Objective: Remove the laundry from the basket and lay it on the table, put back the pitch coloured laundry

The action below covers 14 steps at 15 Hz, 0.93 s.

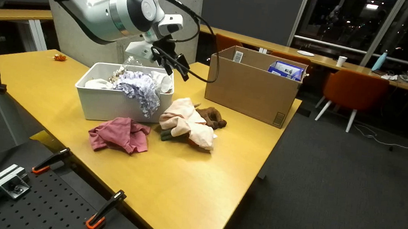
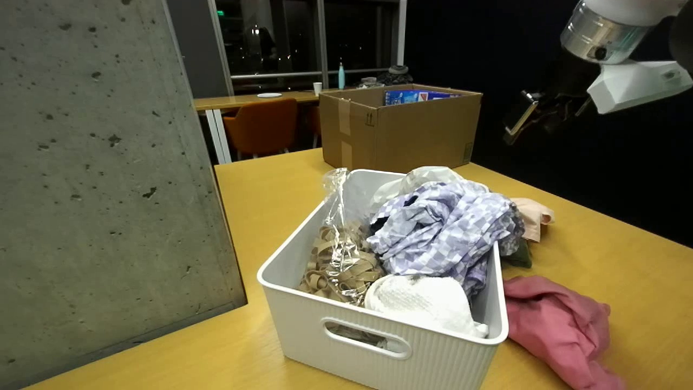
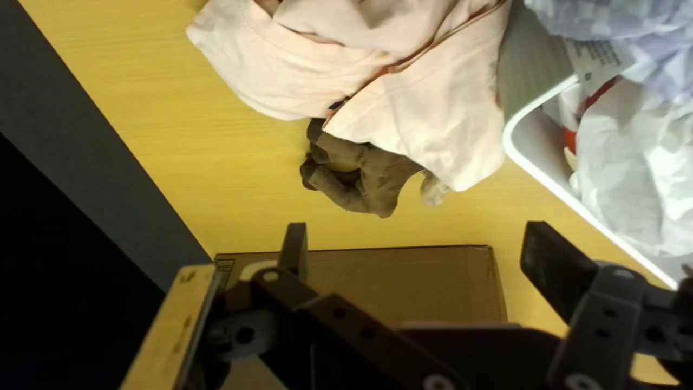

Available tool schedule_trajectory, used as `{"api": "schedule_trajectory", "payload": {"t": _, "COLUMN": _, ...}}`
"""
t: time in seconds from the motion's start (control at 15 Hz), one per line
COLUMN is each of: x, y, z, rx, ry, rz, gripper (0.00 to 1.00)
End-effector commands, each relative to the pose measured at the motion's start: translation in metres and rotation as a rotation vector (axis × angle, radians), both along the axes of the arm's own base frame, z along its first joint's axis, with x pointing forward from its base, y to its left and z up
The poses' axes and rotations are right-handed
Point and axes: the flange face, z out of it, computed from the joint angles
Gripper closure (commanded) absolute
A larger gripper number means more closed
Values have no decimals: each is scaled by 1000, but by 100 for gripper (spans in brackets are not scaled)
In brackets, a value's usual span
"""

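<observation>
- Far left of the hand (image 1: 177,75), in an exterior view: a small orange item (image 1: 59,57) near the back edge of the surface (image 1: 178,183), a broad stretch of yellow between it and the basket (image 1: 104,103).
- Left of and below the hand: the basket, upright, a concrete column (image 2: 108,189) behind it. Checked lavender cloth (image 1: 139,86) droops over its front rim; white cloth (image 1: 98,83) and clear plastic with tan strips (image 2: 344,265) lie inside.
- Lower left: dusty-red cloth (image 1: 121,134), close up to the basket.
- The hand itself: raised well above the surface, fingers (image 3: 555,265) spread wide in the wrist view, gripping nothing.
- Below it: peach cloth (image 1: 188,124), just beside the basket, partly over a brown soft thing (image 1: 213,117) and a dark green thing (image 1: 167,135). Nearer the front, open surface runs to the edge.
- Below right: a strip of surface between basket and carton (image 1: 254,93).
- Right: the carton, a blue package (image 1: 286,71) inside, its near corner close to the surface's right edge; dark floor (image 1: 324,186) beyond.
</observation>
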Motion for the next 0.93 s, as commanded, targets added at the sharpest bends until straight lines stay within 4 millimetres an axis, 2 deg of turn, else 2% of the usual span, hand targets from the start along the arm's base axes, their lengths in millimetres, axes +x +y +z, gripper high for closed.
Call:
{"api": "schedule_trajectory", "payload": {"t": 0.0, "x": 3, "y": -19, "z": 13, "rx": 41, "ry": 4, "rz": -14, "gripper": 0}}
{"api": "schedule_trajectory", "payload": {"t": 0.2, "x": 7, "y": -28, "z": 0, "rx": 80, "ry": 25, "rz": -12, "gripper": 0}}
{"api": "schedule_trajectory", "payload": {"t": 0.47, "x": 1, "y": -26, "z": -26, "rx": 126, "ry": 53, "rz": -21, "gripper": 0}}
{"api": "schedule_trajectory", "payload": {"t": 0.73, "x": 8, "y": -26, "z": -52, "rx": 160, "ry": 75, "rz": -20, "gripper": 0}}
{"api": "schedule_trajectory", "payload": {"t": 0.87, "x": 3, "y": -23, "z": -65, "rx": 175, "ry": 87, "rz": -27, "gripper": 0}}
